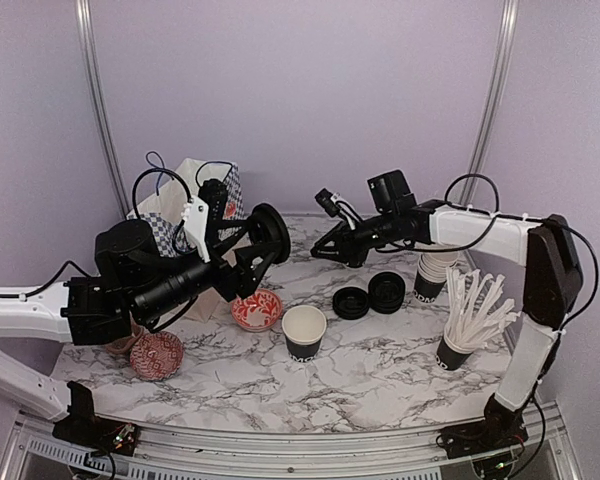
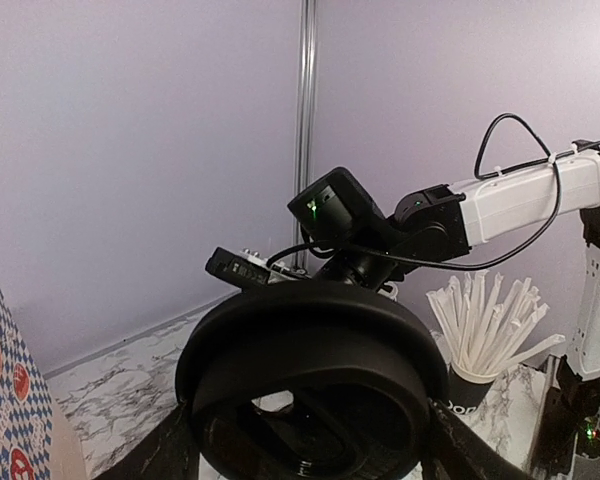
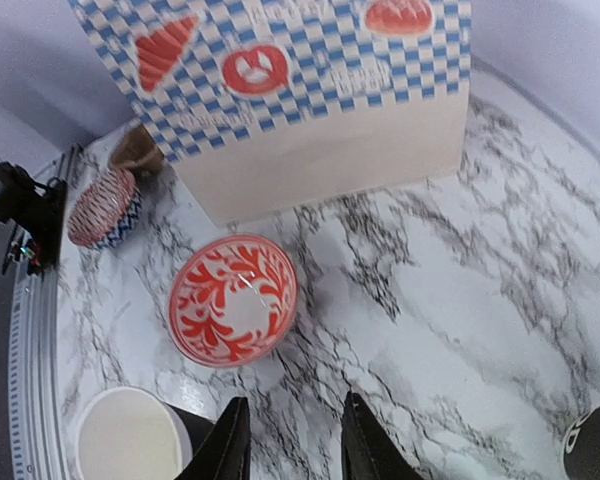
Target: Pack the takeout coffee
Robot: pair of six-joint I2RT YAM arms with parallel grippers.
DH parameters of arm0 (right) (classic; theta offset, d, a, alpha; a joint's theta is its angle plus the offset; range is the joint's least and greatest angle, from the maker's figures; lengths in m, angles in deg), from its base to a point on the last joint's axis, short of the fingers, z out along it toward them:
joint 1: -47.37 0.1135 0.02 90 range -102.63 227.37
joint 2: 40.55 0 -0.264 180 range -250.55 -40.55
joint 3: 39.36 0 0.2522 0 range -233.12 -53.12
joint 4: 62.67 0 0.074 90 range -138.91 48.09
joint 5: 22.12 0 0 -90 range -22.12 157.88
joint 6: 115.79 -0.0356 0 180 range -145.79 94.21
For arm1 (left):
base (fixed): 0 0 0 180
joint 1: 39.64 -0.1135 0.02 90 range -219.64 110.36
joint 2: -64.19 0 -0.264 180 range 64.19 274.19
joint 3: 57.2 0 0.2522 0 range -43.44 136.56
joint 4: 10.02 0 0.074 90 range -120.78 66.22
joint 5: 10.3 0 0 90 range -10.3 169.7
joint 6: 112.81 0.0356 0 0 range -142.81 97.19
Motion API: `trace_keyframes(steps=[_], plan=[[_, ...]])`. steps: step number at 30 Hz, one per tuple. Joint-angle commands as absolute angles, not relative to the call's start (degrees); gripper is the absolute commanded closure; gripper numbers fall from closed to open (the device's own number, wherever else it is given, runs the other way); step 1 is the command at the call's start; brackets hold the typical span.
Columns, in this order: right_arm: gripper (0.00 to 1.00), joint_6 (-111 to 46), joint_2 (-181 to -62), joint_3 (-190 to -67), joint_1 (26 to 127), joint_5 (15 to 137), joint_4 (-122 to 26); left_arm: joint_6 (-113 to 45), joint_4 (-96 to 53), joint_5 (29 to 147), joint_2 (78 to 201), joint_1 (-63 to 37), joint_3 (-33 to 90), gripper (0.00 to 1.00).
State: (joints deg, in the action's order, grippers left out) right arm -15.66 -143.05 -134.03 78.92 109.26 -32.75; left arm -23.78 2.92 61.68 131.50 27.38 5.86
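An open black paper cup (image 1: 304, 332) with a cream inside stands lidless at the table's middle; it also shows in the right wrist view (image 3: 125, 437). My left gripper (image 1: 252, 255) is shut on a round black lid (image 1: 271, 235), held on edge in the air above the red bowl; the lid fills the left wrist view (image 2: 315, 360). Two more black lids (image 1: 351, 301) (image 1: 387, 291) lie on the table right of the cup. My right gripper (image 1: 325, 248) is open and empty above the table, its fingers (image 3: 230, 445) apart.
A checkered paper bag (image 1: 195, 200) (image 3: 280, 90) stands at the back left. A red patterned bowl (image 1: 257, 310) (image 3: 233, 299) lies beside the cup, more red bowls (image 1: 157, 355) at front left. Stacked cups (image 1: 435, 272) and a cup of white straws (image 1: 465, 325) (image 2: 480, 340) stand at right.
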Motion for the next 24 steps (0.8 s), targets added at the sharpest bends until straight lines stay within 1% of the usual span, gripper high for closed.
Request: trace_keyframes(steps=[1,3,7,17,24], plan=[[0.71,-7.8,-152.0,-138.3,81.5,96.9,-21.1,-30.9,-15.8,58.9,126.0,27.5,6.8,0.3],[0.74,-5.8,-155.4,-140.9,83.5,94.4,-18.0,-31.4,-19.6,58.1,124.2,27.6,7.1,0.3],[0.76,-4.0,-158.0,-141.4,87.5,92.7,-16.2,-31.4,-25.8,57.4,122.3,27.6,8.1,0.3],[0.77,-3.2,-157.1,-139.2,89.6,92.1,-14.6,-28.5,-41.9,61.4,125.6,27.6,15.8,0.3],[0.77,-1.1,-156.3,-137.6,93.5,96.3,-13.0,-26.7,-51.7,66.8,130.3,27.6,21.3,0.3]])
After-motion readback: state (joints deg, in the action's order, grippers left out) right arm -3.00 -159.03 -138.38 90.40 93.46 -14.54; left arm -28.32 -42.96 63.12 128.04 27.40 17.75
